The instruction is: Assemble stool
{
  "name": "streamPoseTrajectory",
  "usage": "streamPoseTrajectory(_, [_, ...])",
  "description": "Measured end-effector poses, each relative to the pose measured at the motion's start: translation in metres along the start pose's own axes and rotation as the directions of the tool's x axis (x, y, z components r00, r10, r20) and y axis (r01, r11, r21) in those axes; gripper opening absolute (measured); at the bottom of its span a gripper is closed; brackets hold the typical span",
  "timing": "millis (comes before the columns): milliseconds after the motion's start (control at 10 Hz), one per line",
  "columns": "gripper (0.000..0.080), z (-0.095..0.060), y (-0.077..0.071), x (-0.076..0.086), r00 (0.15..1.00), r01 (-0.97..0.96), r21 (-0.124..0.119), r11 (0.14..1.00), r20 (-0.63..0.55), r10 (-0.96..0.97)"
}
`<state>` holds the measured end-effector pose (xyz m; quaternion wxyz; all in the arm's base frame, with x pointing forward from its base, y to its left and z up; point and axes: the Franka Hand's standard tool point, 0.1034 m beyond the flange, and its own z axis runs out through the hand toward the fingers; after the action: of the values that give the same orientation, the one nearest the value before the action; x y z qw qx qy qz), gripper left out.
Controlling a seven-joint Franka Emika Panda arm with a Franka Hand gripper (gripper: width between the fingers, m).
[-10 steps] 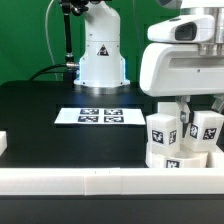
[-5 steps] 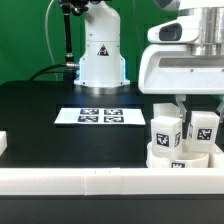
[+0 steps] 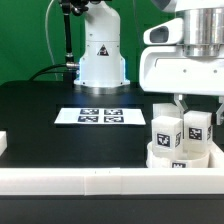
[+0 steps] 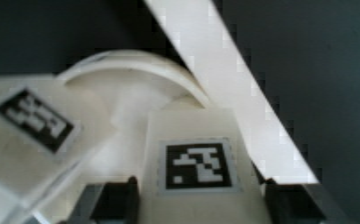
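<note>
The white round seat disc (image 3: 180,156) lies at the exterior view's right, against the front rail. Two blocky white legs with square tags stand upright on it: one leg (image 3: 164,128) on the left and one leg (image 3: 198,128) on the right. My gripper (image 3: 198,112) comes down from above onto the right leg, with a finger on each side of it. In the wrist view the gripper (image 4: 198,206) holds this tagged leg (image 4: 198,160) between its dark fingers (image 4: 109,200). The seat's curved rim (image 4: 132,72) and the other leg (image 4: 35,115) show behind it.
The marker board (image 3: 100,116) lies flat on the black table in the middle. The long white border rail (image 3: 90,182) runs along the front, also visible in the wrist view (image 4: 221,60). A small white piece (image 3: 3,143) sits at the left edge. The arm's base (image 3: 100,55) stands behind.
The gripper body has stayed at the same height and place. The right leg has gone from leaning to standing nearly upright on the seat.
</note>
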<state>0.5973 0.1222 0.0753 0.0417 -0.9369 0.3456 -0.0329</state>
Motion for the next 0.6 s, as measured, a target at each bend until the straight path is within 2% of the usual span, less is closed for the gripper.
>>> streamPoseTrajectory(300, [0.0337, 0.0003, -0.0018, -0.0025, 0.948, -0.317, 0.012, 0.948, 0.024, 0.317])
streamPoseTrajectory(600, [0.0337, 0.0004, -0.0038, -0.0039, 0.840, -0.543, 0.008, 0.840, 0.032, 0.542])
